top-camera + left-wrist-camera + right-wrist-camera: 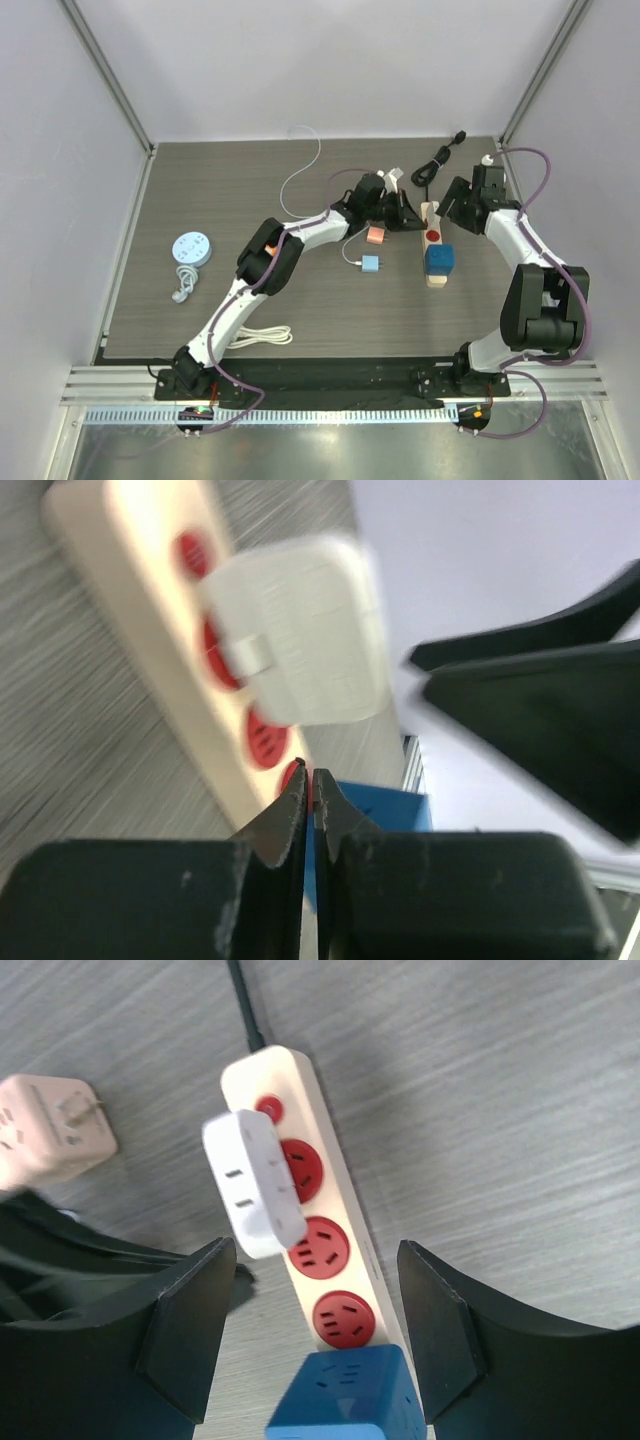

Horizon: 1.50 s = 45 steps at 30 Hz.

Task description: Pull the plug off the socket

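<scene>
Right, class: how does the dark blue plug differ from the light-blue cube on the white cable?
The dark blue plug is deep blue and larger; the light-blue cube is pale and smaller. The dark blue plug sits on the beige power strip; the light-blue cube lies on the table, left of it, with a white cable attached. Both are blue cubes.

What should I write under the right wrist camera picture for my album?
Open right end effector poised over the beige socket with the dark blue plug on it.
</scene>
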### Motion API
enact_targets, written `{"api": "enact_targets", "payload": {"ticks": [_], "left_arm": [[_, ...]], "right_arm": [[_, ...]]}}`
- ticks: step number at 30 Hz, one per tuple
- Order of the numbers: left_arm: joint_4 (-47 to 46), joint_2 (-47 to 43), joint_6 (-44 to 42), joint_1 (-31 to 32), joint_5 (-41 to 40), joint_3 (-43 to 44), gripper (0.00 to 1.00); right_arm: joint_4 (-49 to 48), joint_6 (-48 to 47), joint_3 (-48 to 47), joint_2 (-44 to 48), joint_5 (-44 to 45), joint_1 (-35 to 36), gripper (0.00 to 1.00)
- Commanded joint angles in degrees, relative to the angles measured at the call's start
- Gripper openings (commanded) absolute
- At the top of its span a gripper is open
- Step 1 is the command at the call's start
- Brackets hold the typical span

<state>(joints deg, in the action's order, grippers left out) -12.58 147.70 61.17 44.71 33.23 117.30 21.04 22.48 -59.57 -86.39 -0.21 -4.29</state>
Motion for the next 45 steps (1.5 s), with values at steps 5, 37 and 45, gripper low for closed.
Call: {"api": "enact_targets", "payload": {"ticks": [5, 37, 45], "left_arm": [[-11.06, -2.68, 6.07, 0.55, -0.8, -7.77, 0.02], [5.79, -0.22, 0.71, 4.69, -9.58, -1.63, 0.02], [11.78, 1.8, -0.35, 5.56, -11.52, -0.06, 0.04]], "right_arm": [[-1.88, -2.27, -6.78, -3.87, -5.67, -0.1, 0.7], [-4.51, -2.44, -9.07, -13.1, 1.95, 5.95, 0.54], [-3.11, -0.24, -9.6, -13.1, 6.8, 6.76, 0.38]]}}
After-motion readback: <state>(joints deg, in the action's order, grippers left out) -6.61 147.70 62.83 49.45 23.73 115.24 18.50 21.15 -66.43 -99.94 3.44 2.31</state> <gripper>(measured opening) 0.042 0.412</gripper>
